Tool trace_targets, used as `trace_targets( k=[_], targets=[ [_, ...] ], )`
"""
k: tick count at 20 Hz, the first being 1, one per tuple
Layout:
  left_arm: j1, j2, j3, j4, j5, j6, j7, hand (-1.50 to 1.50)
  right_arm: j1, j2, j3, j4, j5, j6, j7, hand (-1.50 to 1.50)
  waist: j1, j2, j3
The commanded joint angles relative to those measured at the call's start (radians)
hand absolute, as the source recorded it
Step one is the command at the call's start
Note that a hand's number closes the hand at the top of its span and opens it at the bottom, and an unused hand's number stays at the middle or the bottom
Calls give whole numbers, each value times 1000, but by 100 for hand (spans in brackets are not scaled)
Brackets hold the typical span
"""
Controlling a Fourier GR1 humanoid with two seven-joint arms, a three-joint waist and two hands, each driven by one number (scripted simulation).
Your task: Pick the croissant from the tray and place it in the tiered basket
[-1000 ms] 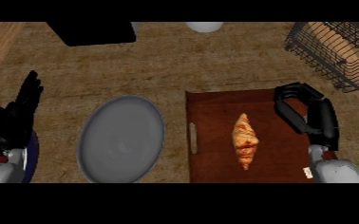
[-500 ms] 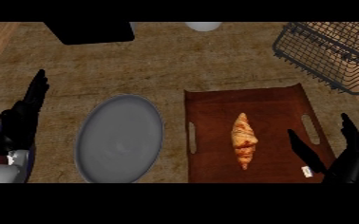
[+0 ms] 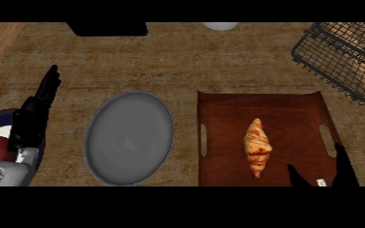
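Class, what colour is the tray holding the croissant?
Dark reddish-brown; the tray shows best in the head view.

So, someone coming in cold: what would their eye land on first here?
The croissant stands out first, lying lengthwise mid-way across the brown tray, right of centre. Next come the big grey plate just left of the tray and the wire basket in the top right corner. The right hand shows at the tray's lower right, fingers straight, apart from the croissant.

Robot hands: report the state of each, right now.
Left robot hand: open, fingers straight, holding nothing.
Right robot hand: open, fingers spread near the croissant, holding nothing.
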Motion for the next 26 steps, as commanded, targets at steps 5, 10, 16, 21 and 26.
trace_targets(
  k=[5,10,16,21,26],
  targets=[
    [-38,-22,-26,1,-14,-6,16,0,-104,32,36,-175,279,339,499,-150,42,3,7],
    [-63,-56,-52,14,-44,17,33,0,-234,158,106,-240,402,591,771,-150,39,-3,13],
    [-75,-47,-45,10,-52,11,56,0,-337,272,104,-193,464,770,904,-150,36,-6,16],
    [-61,-37,-17,45,-36,-18,12,0,-383,275,87,-118,448,777,906,-150,35,-5,17],
    [-46,-57,-34,14,-58,1,33,0,-400,276,76,-136,448,847,906,-150,30,-10,18]
  ],
)
